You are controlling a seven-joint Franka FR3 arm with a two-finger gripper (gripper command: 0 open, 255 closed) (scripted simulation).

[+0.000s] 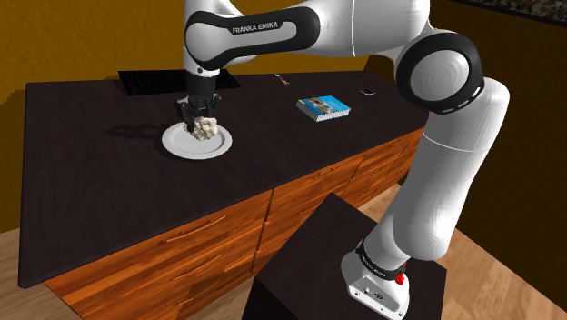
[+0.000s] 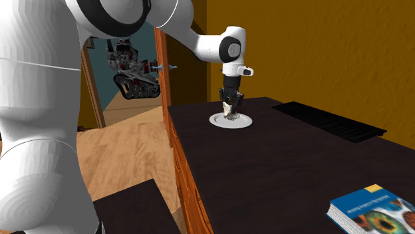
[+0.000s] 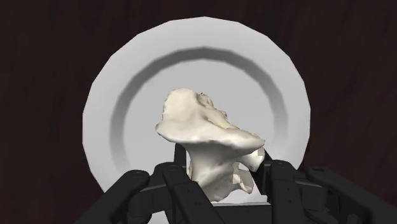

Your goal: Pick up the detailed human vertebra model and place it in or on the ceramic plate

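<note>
Surface: a dark counter (image 1: 109,191) (image 2: 299,173) with a matt top and a front of reddish wooden drawers (image 1: 227,245).
Room: ochre walls (image 2: 306,46) and a plank floor (image 2: 126,153). In the second exterior view an open doorway shows a teal space with a tracked machine (image 2: 136,70) in it.
Stand: a dark box (image 1: 309,264) just off the counter's drawer side, carrying the white arm.
Plate: a white round plate (image 1: 177,143) (image 2: 247,122) (image 3: 127,83) lying flat on the counter, between the drawer-side edge and a black inset panel (image 1: 150,84) (image 2: 332,121) along the opposite edge.
Vertebra model: the cream, knobbly vertebra model (image 1: 208,128) (image 2: 231,110) (image 3: 203,127) sits over the middle of the plate, inside its rim. I cannot tell whether it touches the plate.
Gripper: the black gripper (image 1: 202,123) (image 2: 231,106) (image 3: 222,172) points straight down over the plate.
Fingers: clamped on the lower part of the vertebra model, one on each side.
Book: a blue-covered book (image 1: 324,107) (image 2: 372,209) lies flat toward the counter's other end, well apart from the plate.
Small item: a dark flat object (image 1: 367,92) lies near the counter's corner beyond the book, too small to identify.
</note>
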